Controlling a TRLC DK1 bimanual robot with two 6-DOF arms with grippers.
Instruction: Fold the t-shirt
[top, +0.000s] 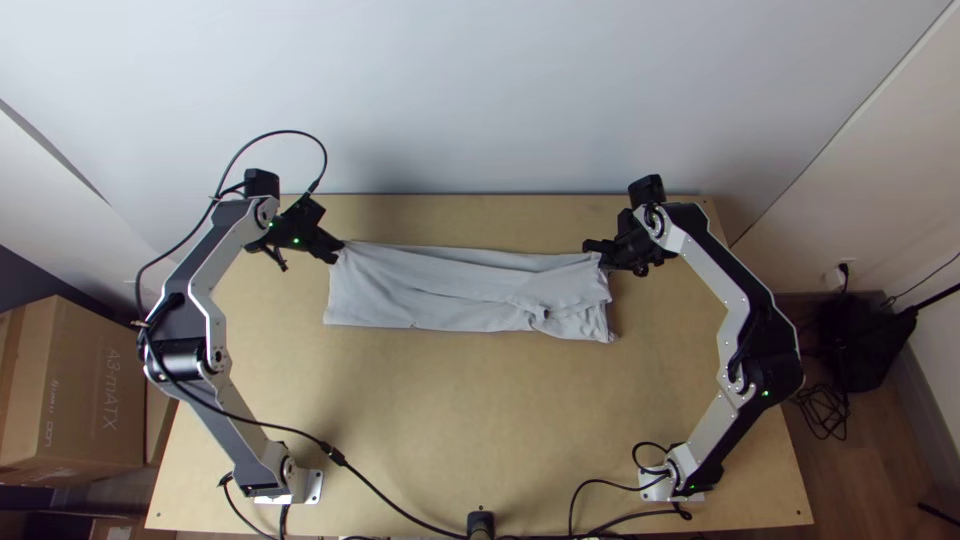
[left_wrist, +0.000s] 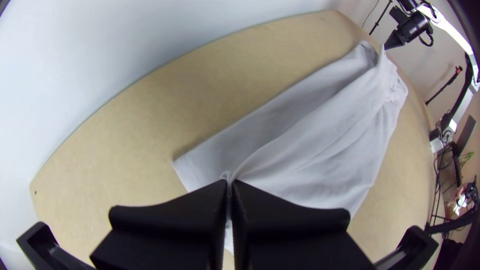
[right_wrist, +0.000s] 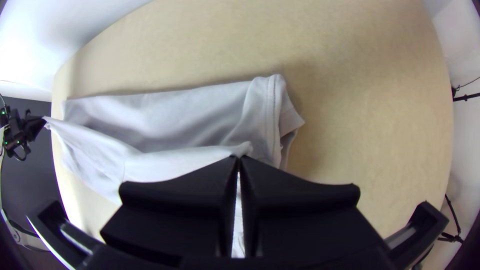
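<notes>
In the top view the light grey t-shirt (top: 430, 290) lies as a long folded strip across the upper table, creased and a little bunched toward its right end. My left gripper (top: 338, 252) is at the strip's upper left corner, my right gripper (top: 596, 252) at its upper right corner. In the left wrist view, my left gripper (left_wrist: 230, 185) is shut on a pinch of the shirt (left_wrist: 320, 135), whose upper layer is drawn into a ridge. My right gripper (right_wrist: 239, 160) is shut on the upper layer of the shirt (right_wrist: 175, 120) in the right wrist view, above a lower layer.
Bare wood of the table (top: 480, 420) lies between the shirt and the near edge, with a black cable (top: 390, 500) crossing at the lower left. A wall stands behind the far edge. Cardboard boxes (top: 90, 390) are left of the table.
</notes>
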